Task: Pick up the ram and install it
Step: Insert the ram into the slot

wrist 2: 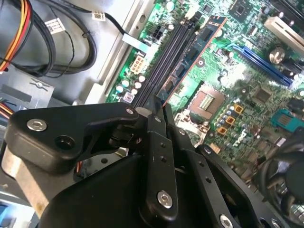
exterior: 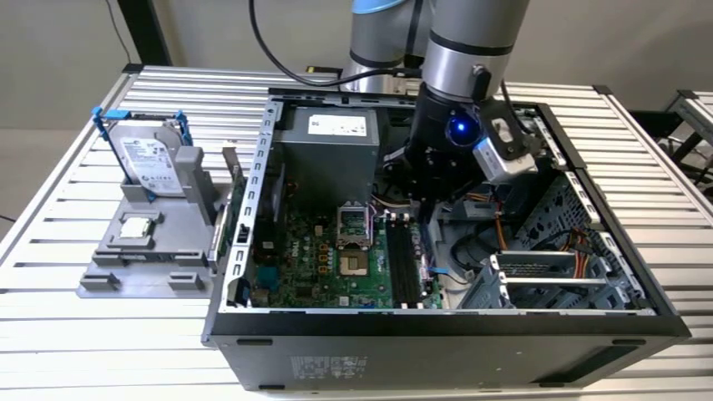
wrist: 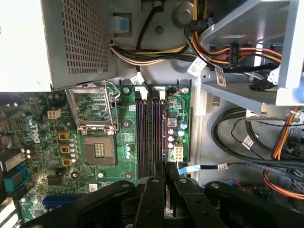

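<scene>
My gripper (wrist 2: 161, 111) is inside the open computer case (exterior: 240, 251), shut on the ram (wrist 2: 194, 57), a thin dark stick held on edge with an orange lower rim. The ram runs lengthwise along the black memory slots (wrist 2: 159, 64) of the green motherboard (wrist 2: 237, 80), on the side away from the processor socket (wrist 2: 206, 102). I cannot tell whether it touches a slot. In the first wrist view the gripper (wrist: 166, 173) sits over the near end of the slots (wrist: 147, 137). In the exterior view the gripper (exterior: 422, 205) hangs above the slots (exterior: 403, 259).
A silver hard drive with blue rails (exterior: 150, 163) stands on a grey holder left of the case. The power supply (exterior: 329, 138) fills the case's back left corner. Cable bundles (wrist: 247, 137) and a drive cage (exterior: 557, 276) crowd the side beside the slots.
</scene>
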You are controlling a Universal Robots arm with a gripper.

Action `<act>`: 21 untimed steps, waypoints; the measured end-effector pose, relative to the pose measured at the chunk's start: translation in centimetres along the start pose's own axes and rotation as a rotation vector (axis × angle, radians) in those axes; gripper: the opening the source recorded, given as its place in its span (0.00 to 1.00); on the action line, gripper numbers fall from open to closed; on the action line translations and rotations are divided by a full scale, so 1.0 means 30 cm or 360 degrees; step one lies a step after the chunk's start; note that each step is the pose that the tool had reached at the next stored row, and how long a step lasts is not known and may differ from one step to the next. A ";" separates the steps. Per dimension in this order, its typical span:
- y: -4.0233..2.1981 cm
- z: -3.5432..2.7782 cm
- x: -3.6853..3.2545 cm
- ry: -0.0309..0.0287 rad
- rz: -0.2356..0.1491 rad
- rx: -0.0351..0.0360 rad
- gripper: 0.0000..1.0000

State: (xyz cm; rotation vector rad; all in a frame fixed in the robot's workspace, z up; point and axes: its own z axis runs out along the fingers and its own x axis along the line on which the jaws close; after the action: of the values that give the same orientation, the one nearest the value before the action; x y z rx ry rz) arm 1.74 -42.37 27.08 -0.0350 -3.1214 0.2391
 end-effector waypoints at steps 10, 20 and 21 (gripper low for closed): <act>0.007 0.033 0.000 -0.00143 -0.0092 0.0001 0.00; 0.009 0.042 -0.002 -0.00316 -0.0090 -0.0004 0.00; 0.010 0.046 -0.002 -0.00340 -0.0090 -0.0006 0.00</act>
State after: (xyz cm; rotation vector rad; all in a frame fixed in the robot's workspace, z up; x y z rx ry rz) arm 1.79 -42.29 25.67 0.0562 -3.1385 0.2341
